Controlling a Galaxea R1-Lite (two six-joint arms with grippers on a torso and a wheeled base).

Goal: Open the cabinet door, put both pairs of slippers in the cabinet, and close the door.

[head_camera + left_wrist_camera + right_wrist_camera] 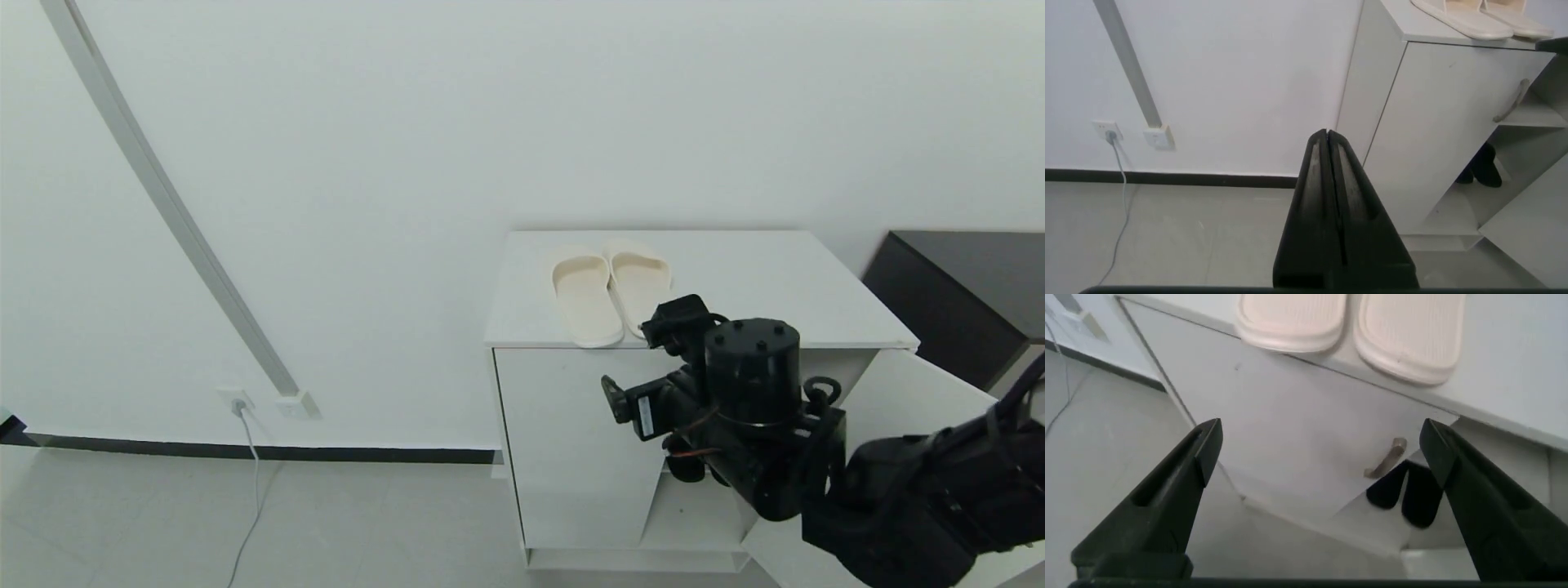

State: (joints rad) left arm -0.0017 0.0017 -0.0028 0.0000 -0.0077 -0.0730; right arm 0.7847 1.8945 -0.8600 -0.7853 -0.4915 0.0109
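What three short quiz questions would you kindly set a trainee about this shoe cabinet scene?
1. True or false: the cream slippers lie side by side on top of the cabinet.
2. Choose one: the right end effector is A) open, B) shut on a slipper, C) shut on the door handle.
3. Short answer: which pair is already inside the cabinet, behind its open door?

Key
1. True.
2. A.
3. The black slippers.
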